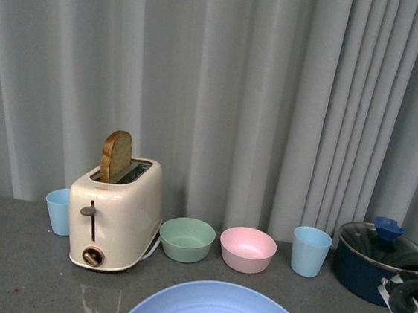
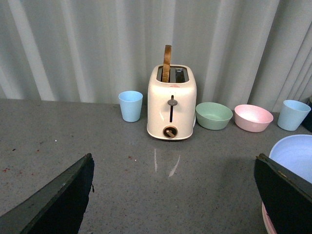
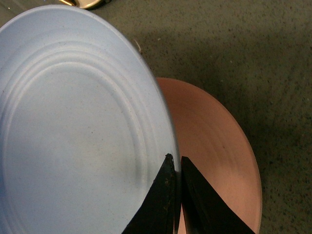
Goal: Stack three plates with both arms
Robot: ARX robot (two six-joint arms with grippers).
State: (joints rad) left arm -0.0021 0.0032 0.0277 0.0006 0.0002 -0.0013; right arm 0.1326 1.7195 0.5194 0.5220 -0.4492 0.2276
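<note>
Here, line by line:
Blue plate [image 3: 73, 126]: near edge of the counter [image 1: 3, 269], held up tilted over the pink plate [image 3: 219, 156], covering its left part.
Right fingers [image 3: 176, 195]: pinched shut on the blue plate's rim.
Left fingers [image 2: 170, 195]: spread wide, holding nothing, above bare counter left of the plates.
Far row, left to right: blue cup [image 1: 58, 210], toaster [image 1: 115, 221] with toast, green bowl [image 1: 186, 239], pink bowl [image 1: 247, 249], second blue cup [image 1: 310, 251], dark lidded pot [image 1: 379, 260].
</note>
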